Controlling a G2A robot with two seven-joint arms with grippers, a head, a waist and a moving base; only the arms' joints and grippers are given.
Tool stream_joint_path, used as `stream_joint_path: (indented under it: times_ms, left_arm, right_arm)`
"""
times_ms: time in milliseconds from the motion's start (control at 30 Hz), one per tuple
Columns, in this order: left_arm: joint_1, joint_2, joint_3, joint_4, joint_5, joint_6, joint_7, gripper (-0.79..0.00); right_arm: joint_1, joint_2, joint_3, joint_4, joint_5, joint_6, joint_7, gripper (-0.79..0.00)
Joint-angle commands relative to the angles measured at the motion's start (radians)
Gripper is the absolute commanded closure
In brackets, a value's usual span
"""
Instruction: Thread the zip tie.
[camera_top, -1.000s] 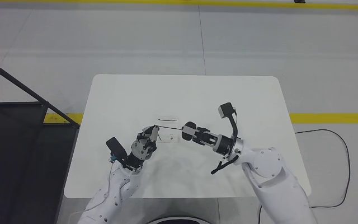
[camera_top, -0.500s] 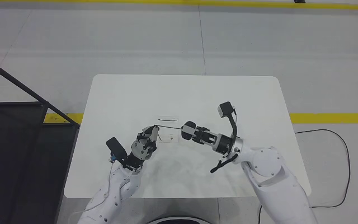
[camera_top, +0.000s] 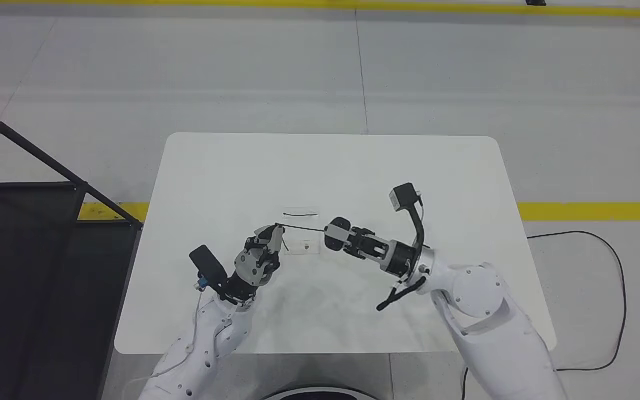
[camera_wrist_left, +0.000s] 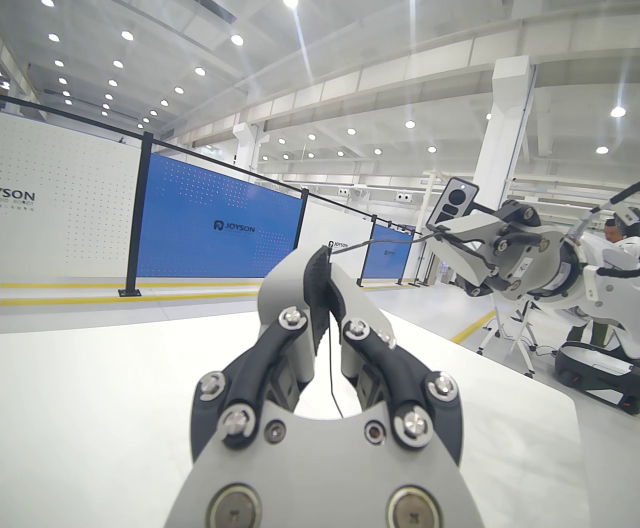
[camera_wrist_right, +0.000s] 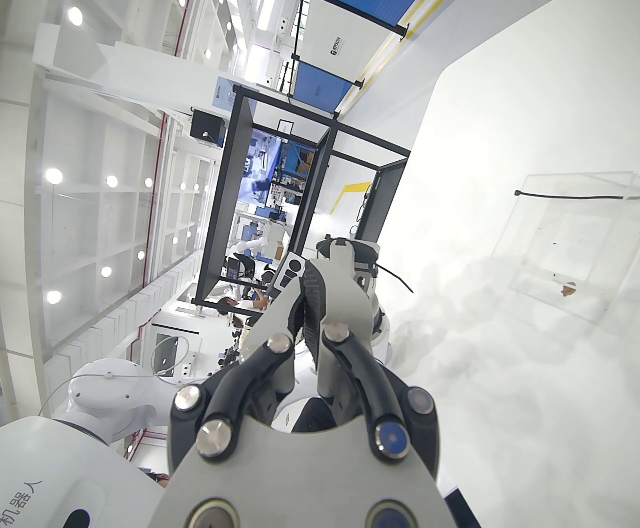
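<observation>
- Above the middle of the table (camera_top: 400, 170), the zip tie (camera_top: 304, 231) hangs in the air as a thin black line stretched between the two grippers, clear of the tabletop.
- The left gripper (camera_wrist_left: 325, 260) is clenched on the zip tie. The strap leaves its fingertips toward the other arm, and a loose tail runs back down between the fingers (camera_wrist_left: 292, 300).
- The right gripper (camera_wrist_right: 312, 280) is clamped tight too, and the left wrist view shows it pinching the far end of the same strap.
- I cannot tell which end carries the locking head (too small to make out).
- Handling, as a judgement: the tie is very light, smooth and springy. It is stiff over a short length but whippy over a long one. A grip close behind the tip should keep the tip from wandering, and a grip right beside the head should keep the slot steady. Too light a pinch may let the slick strap slide or twist.
- A clear box (camera_wrist_right: 550, 240) sits on the table under the stretched strap, as far as the top view shows. A second zip tie (camera_wrist_right: 570, 196) lies along its upper edge.
- Room: the work is well in from every table edge, with open surface all round. The tight spot is between the fingertips themselves, which are near each other. The box far below leaves plenty of room for dipping, and the spare tie is unlikely to be knocked off.
</observation>
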Motion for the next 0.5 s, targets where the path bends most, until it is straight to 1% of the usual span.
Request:
stream_joint_path:
  times_ms: [0,467]
  left_arm:
    - [0.0,0.0,0.0,0.0,0.0,0.0,0.0,0.0]
    - [0.0,0.0,0.0,0.0,0.0,0.0,0.0,0.0]
  right_arm:
    - [0.0,0.0,0.0,0.0,0.0,0.0,0.0,0.0]
    - [-0.003,0.001,-0.002,-0.001,-0.004,-0.003,0.0,0.0]
